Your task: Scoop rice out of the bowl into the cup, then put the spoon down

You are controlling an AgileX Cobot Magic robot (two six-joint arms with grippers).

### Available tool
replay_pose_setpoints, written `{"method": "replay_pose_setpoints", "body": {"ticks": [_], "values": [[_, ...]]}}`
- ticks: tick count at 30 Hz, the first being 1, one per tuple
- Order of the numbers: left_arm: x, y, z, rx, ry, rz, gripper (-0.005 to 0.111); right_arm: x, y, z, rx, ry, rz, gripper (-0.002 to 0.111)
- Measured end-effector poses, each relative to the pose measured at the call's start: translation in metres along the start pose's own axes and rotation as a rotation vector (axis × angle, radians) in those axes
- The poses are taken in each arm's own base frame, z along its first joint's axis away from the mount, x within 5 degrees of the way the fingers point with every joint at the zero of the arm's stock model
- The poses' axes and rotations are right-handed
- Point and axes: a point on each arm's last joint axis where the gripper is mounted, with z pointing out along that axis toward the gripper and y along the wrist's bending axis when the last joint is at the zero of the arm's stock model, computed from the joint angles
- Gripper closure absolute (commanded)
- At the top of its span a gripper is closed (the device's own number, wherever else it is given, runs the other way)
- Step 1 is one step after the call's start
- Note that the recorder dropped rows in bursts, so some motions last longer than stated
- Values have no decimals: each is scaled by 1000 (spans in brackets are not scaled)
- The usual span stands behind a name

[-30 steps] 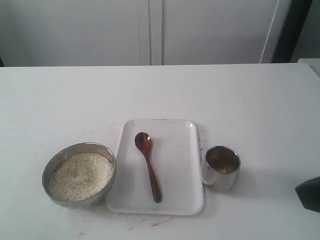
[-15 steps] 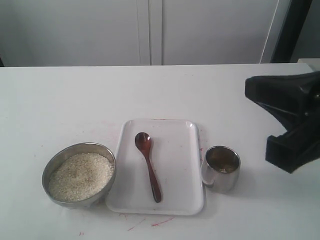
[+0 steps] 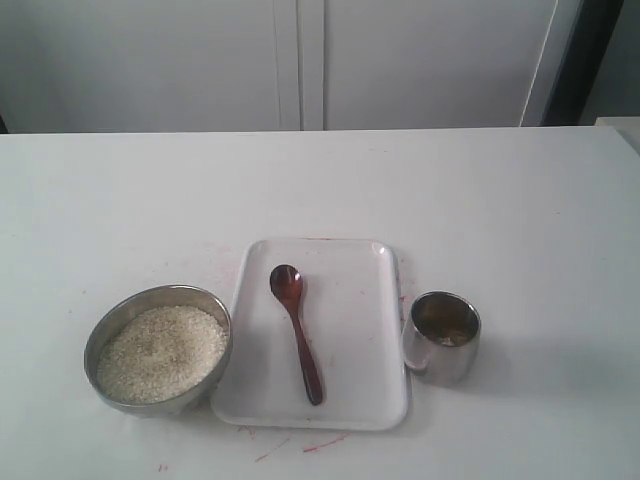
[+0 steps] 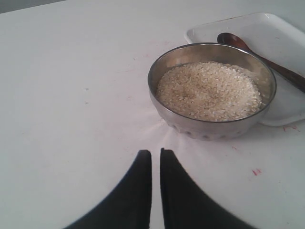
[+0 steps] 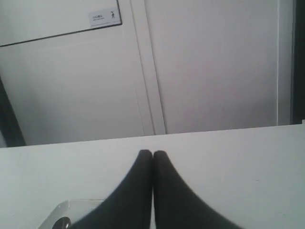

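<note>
Along the near edge of the white counter [image 3: 300,180], three things in a row. Toward the left corner, a round shiny stainless-steel bowl [image 3: 100,335], filled with off-white uncooked rice [image 3: 160,352], right up against the white rectangular tray [image 3: 350,330] at mid-edge. On that tray, a slender dark reddish-brown wooden spoon [image 3: 300,340], lying flat, scoop toward the far edge, untouched. Just right of the tray, a small shiny stainless-steel cup [image 3: 440,365], upright, no handle, something pale inside, too small to tell. Black left claw [image 4: 152,152] short of the bowl, pressed nearly together, a mere slit between, gripping nothing. Right claw [image 5: 152,153] squeezed tight, empty, aimed across the counter at white cabinet doors [image 5: 205,67].
</note>
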Motion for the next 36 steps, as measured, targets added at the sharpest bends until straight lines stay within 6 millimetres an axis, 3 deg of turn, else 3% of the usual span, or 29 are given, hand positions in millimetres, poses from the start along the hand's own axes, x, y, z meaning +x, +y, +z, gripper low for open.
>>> {"method": "replay_pose_setpoints", "body": {"ticks": [20,36], "values": [[0,0,0,0,0,0,92,67,-15,-9,26,80,-181,108],[0,0,0,0,0,0,92,86,-21,-13,71,288,-229,108]]}}
